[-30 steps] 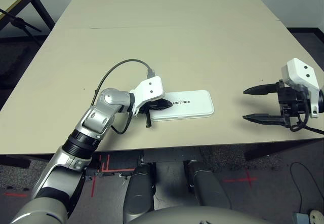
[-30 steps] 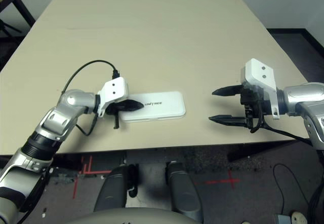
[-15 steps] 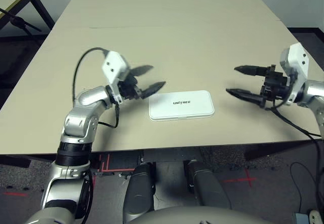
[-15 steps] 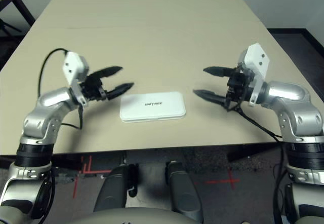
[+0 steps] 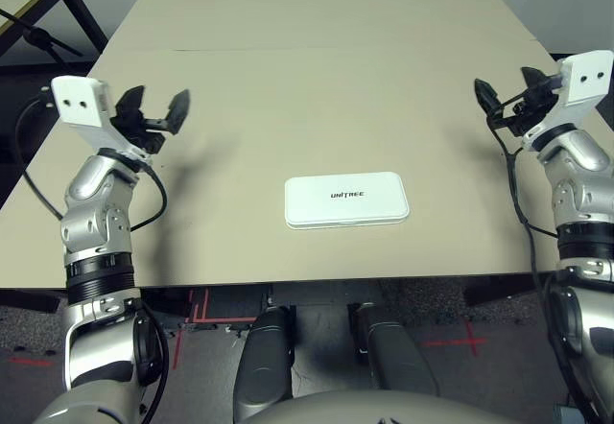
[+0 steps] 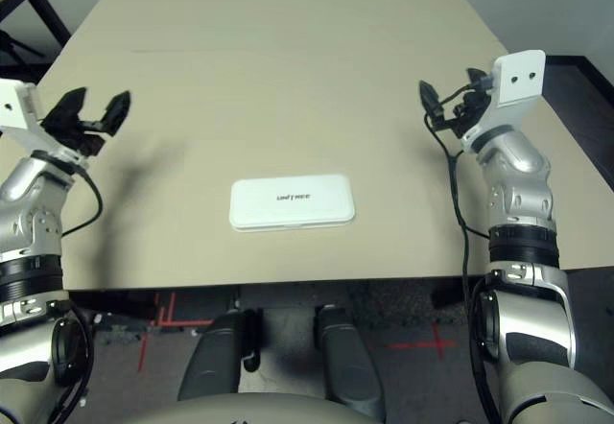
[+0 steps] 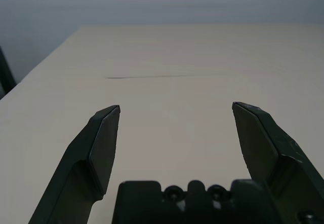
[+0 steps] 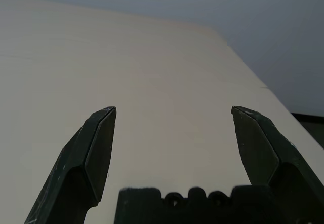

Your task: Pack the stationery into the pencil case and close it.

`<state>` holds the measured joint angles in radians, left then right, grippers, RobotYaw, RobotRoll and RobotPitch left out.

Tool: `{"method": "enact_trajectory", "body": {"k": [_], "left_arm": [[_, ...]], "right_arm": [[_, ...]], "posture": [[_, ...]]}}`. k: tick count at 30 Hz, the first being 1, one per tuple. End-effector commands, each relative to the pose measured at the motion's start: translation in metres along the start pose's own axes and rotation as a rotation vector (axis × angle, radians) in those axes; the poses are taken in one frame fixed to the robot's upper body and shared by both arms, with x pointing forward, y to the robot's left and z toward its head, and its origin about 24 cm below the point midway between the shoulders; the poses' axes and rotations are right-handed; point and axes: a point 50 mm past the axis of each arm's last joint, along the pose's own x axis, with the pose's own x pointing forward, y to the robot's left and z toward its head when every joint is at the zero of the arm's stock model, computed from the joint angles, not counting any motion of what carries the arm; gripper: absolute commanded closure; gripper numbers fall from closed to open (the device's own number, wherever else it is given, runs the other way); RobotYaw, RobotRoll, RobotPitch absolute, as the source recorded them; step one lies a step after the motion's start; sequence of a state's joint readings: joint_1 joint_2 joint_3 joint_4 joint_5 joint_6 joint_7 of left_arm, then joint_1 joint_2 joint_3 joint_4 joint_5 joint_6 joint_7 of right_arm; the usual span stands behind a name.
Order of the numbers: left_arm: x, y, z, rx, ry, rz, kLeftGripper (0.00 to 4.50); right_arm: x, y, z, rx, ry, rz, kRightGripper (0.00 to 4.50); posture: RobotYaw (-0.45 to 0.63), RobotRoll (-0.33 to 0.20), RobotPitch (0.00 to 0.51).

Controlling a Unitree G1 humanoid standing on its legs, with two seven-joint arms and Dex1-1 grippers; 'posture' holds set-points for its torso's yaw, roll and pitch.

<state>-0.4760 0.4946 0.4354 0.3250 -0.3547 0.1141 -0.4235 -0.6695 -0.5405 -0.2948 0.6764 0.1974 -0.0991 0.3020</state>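
Pencil case sits lid-up on the bench, between the two sets of jaws and nearer the robot than either, touching neither. The left jaws have let go of its end and swung well away; both they and the right jaws stand wide and empty. Packing looks finished to me, though with the lid closed I can't tell what's inside.

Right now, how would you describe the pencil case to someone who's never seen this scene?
On the big beige table, near the edge closest to the robot, lies a flat white box with rounded corners. Dark "UNITREE" lettering marks its shut lid, unlike the bare tabletop around it.
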Motion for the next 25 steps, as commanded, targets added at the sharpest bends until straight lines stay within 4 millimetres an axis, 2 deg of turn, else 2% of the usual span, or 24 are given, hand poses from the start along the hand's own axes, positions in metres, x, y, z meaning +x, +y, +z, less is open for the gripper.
{"method": "enact_trajectory", "body": {"k": [1, 6, 17, 25], "left_arm": [[0.001, 0.013, 0.004, 0.022, -0.034, 0.072, 0.04], [0.0, 0.039, 0.005, 0.026, -0.094, 0.257, 0.04], [-0.007, 0.029, -0.006, 0.029, -0.078, 0.234, 0.04], [-0.007, 0.024, -0.009, 0.025, -0.064, 0.217, 0.04]], "right_arm": [[0.0, -0.013, -0.004, -0.009, 0.0, -0.1, 0.0], [-0.001, -0.022, -0.014, -0.008, 0.028, -0.18, 0.0], [-0.002, -0.02, -0.015, -0.027, 0.035, -0.133, 0.0], [-0.004, -0.019, -0.018, -0.037, 0.044, -0.113, 0.0]], "posture": [[-0.05, 0.0, 0.14], [-0.06, 0.0, 0.156], [-0.07, 0.0, 0.232], [-0.08, 0.0, 0.24]]}}
